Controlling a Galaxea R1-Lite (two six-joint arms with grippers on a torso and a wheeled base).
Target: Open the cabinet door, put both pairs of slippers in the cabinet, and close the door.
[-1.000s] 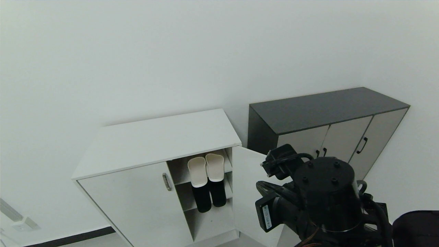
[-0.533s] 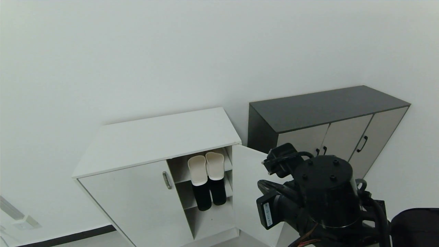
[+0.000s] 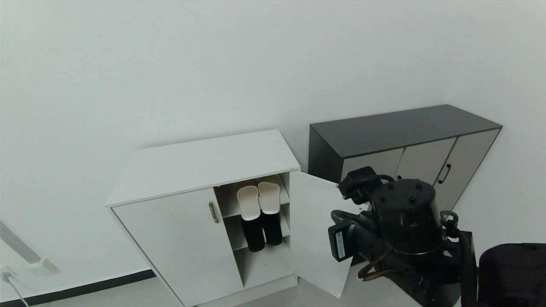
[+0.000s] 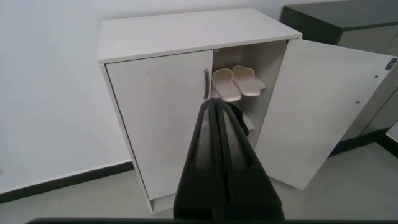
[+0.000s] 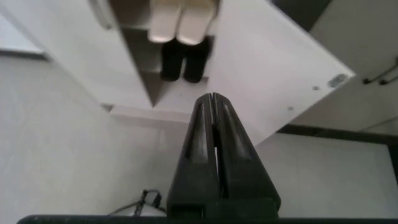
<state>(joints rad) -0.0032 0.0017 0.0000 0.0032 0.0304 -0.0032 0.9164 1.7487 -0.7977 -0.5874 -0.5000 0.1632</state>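
With the white slippers [image 3: 258,199] and black slippers [image 3: 262,233] shelved in the cabinet [image 3: 204,164] ahead of my right gripper [image 5: 213,98], clenched on nothing like the left gripper [image 4: 215,102], I'd bring it round the open door [image 3: 318,234] beside its tips and push near the free edge, slowly.

A plain white wall [image 3: 170,64] is filling the background. A dark-topped sideboard [image 3: 401,128] with grey doors is standing against it, and a black skirting strip [image 3: 85,288] is running above pale floor [image 3: 128,299].

White cabinet [image 3: 204,164], right door [image 3: 318,230] open, holds cream slippers [image 3: 258,200] shelved above black slippers [image 3: 262,232]
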